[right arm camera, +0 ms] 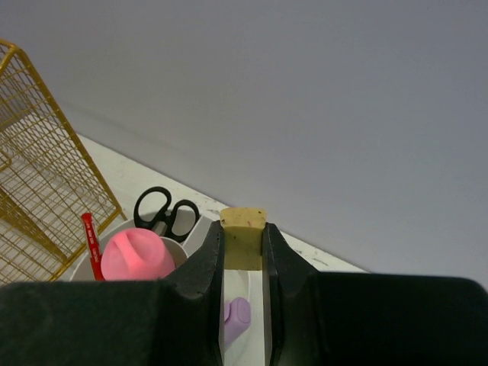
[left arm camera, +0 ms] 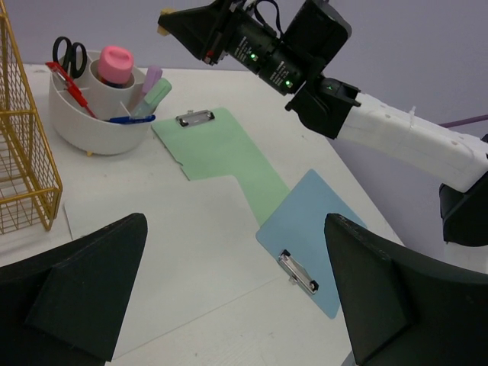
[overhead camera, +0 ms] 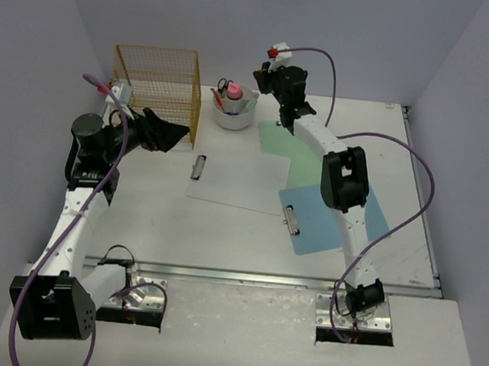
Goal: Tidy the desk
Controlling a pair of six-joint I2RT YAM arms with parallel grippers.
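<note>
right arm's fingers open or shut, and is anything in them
Shut on something: in the wrist view, the right gripper has both fingers pressed against a small tan block held at their tips.

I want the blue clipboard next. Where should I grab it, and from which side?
Go for the metal clip at the blue clipboard's left edge. The board lies flat on the desk, so its edges give little purchase, and the clip is the only raised part. Come straight down with the open left pincer, jaws across the clip's narrow width. That end faces the left arm.
</note>
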